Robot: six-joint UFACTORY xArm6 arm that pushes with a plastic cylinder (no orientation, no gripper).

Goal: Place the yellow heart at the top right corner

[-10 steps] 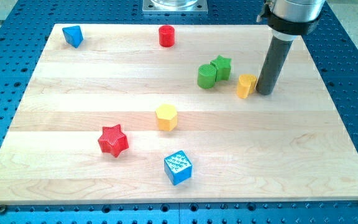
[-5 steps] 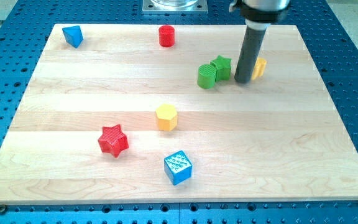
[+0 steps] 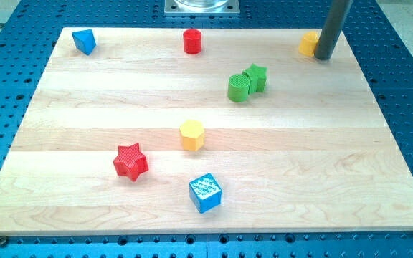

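Note:
The yellow heart point(image 3: 308, 43) lies near the board's top right corner, partly hidden behind my rod. My tip point(image 3: 324, 57) rests on the board just to the right of the heart, touching or almost touching it. The rod rises out of the view's top.
A green cylinder point(image 3: 239, 88) and a green star point(image 3: 256, 77) sit together right of centre. A red cylinder point(image 3: 192, 41) is at the top middle, a blue block point(image 3: 84, 41) at the top left. A yellow hexagon point(image 3: 191, 135), a red star point(image 3: 130, 161) and a blue cube point(image 3: 206, 193) lie lower down.
The yellow heart has moved from beside the green star up and right to the top right corner. My tip has travelled with it, ending on its right side.

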